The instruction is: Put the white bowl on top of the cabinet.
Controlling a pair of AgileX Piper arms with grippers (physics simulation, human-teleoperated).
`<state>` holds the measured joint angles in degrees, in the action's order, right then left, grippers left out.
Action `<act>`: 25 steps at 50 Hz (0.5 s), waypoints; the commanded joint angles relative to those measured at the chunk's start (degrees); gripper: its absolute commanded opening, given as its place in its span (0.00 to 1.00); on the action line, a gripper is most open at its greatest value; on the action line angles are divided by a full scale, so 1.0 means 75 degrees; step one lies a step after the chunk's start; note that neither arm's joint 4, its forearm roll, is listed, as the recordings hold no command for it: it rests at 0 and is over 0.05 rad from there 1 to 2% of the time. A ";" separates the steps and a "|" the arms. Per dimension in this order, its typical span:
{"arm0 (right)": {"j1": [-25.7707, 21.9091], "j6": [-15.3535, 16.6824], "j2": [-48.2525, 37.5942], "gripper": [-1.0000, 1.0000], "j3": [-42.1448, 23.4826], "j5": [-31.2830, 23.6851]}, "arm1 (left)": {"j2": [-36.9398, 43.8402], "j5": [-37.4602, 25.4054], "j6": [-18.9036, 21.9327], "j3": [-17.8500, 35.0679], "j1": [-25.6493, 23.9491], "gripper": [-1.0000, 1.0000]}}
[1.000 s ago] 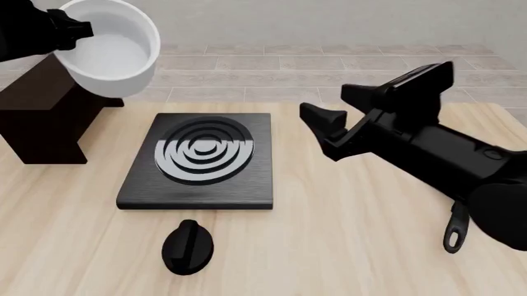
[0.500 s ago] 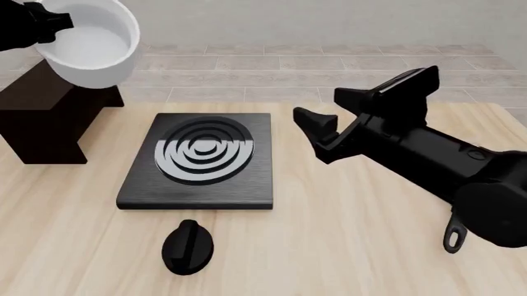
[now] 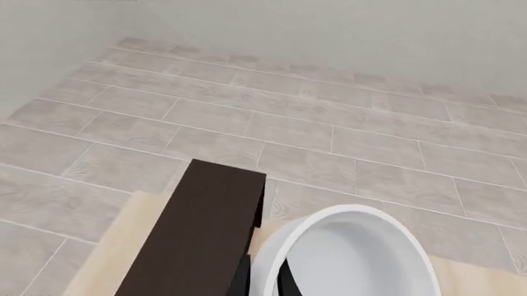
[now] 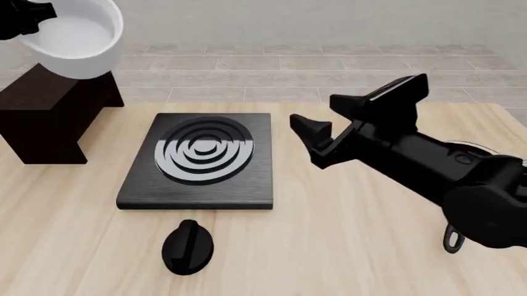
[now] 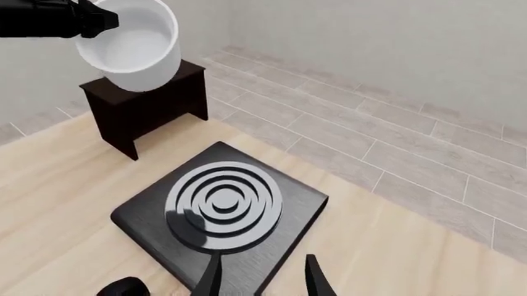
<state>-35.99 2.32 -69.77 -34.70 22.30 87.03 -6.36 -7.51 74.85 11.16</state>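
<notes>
white bowl (image 4: 73,38) pinched at its rim by left gripper (image 4: 33,15), up over cabinet (image 4: 49,114) ready for lowering; right gripper (image 4: 350,120) spread open, empty, parked beside stove plate (image 4: 197,161)

White bowl held in the air above the cabinet

Two dark fingers (image 5: 317,280) stand apart with nothing between them; just beyond their tips lies the stove plate (image 5: 221,213), farther out the cabinet (image 5: 148,102), and over it the white bowl (image 5: 132,43), gripped at its rim by the left gripper (image 5: 95,21)
</notes>
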 commanded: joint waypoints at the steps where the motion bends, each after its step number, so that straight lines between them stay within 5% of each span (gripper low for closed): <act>1: 0.0001 0.0014 -0.0091 1.00 0.0002 0.0041 | 0.0018 -0.0062 -0.0055 0.0401 0.0244 0.00; 25: 0.0020 0.0085 -0.0257 1.00 -0.0040 0.0073 | 0.0300 -0.0111 -0.0306 0.0946 0.0853 0.00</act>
<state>-35.85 2.78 -71.17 -34.77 22.82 88.96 -7.12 -9.52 79.30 15.76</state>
